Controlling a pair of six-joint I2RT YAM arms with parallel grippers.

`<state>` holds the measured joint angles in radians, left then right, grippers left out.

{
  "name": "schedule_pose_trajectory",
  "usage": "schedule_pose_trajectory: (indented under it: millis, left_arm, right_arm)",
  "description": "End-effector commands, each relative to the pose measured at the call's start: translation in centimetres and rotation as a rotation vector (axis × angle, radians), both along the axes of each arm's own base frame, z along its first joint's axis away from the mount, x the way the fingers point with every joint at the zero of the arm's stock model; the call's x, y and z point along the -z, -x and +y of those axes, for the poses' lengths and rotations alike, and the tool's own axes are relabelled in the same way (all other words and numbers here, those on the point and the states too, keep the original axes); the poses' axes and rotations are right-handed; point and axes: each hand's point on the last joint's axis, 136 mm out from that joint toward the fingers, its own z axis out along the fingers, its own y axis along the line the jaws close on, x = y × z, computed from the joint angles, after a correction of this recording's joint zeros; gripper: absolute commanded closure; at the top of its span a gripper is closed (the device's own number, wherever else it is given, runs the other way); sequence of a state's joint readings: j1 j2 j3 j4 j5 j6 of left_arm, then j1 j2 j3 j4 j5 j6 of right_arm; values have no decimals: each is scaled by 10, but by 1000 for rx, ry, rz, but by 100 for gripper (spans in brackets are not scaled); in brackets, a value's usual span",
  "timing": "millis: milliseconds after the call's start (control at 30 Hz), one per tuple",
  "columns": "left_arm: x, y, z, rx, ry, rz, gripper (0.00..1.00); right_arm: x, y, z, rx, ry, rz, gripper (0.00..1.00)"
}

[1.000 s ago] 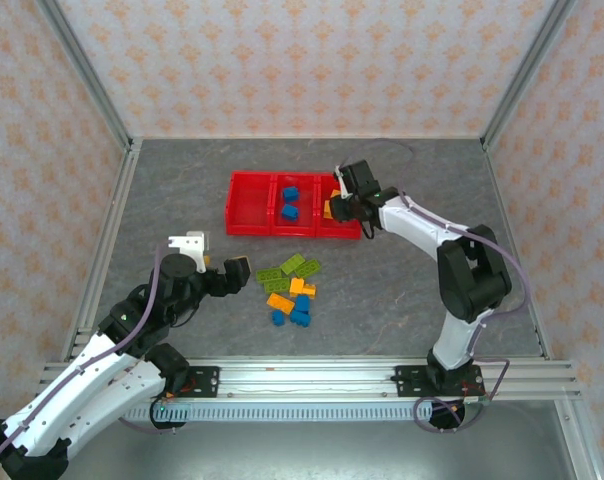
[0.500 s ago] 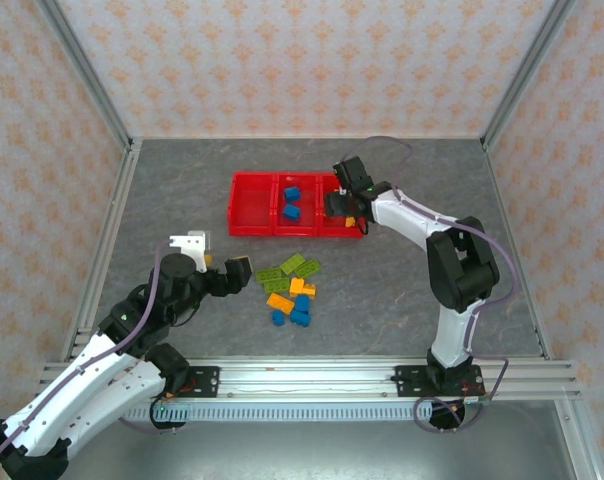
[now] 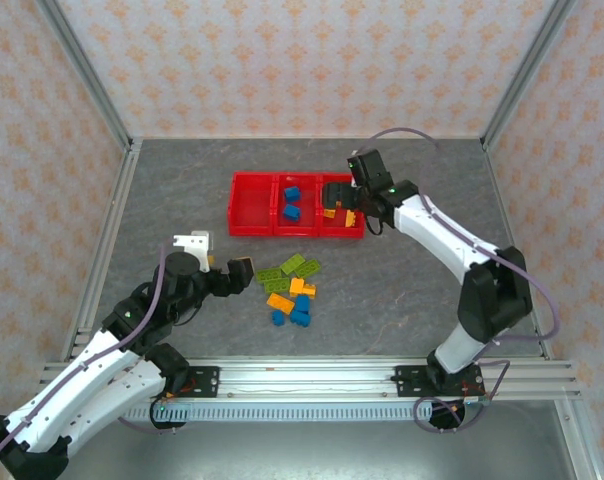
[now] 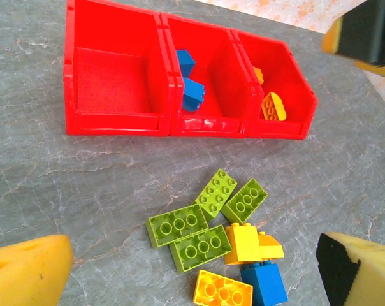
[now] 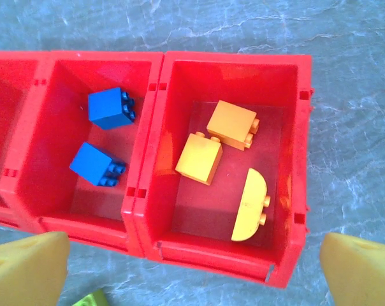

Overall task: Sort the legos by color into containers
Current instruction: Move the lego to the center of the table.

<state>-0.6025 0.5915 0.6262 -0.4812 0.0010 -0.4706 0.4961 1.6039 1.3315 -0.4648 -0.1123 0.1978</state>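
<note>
Right gripper (image 3: 339,200) has opened over right container (image 5: 234,58).

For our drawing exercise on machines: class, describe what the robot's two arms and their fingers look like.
Both the left arm and right arm have white shells with black joints. A lilac cable runs along each. The finger pads are yellow with black backs.

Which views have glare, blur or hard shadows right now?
Top external: even, diffuse light with soft shadows only; the legos are small but sharp. Left wrist: the loose legos and the red tray are in focus, while the yellow finger pads at the frame edges look soft. Right wrist: sharp, with a mild sheen on the right bin's glossy inner wall and no blown highlights.
</note>
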Motion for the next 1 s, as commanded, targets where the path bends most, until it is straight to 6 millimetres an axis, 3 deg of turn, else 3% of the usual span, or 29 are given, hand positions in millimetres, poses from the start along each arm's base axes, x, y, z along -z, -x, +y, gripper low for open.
schedule_pose_trajectory:
  millis: [0, 233, 433, 667, 967]
  left_arm:
    - [-2, -1, -4, 22, 5, -21, 1]
    - [-3, 0, -3, 20, 5, -23, 1]
    - [-5, 0, -4, 24, 13, -32, 1]
    - [-14, 5, -5, 47, 44, -75, 1]
    - [-22, 11, -10, 91, 75, -104, 1]
  right_arm:
    - [15, 30, -2, 60, -54, 107, 0]
    - [39, 72, 19, 261, -204, 163, 0]
    - [73, 100, 28, 479, -310, 167, 0]
    - [100, 102, 60, 541, -288, 221, 3]
    - [124, 94, 69, 685, -194, 217, 16]
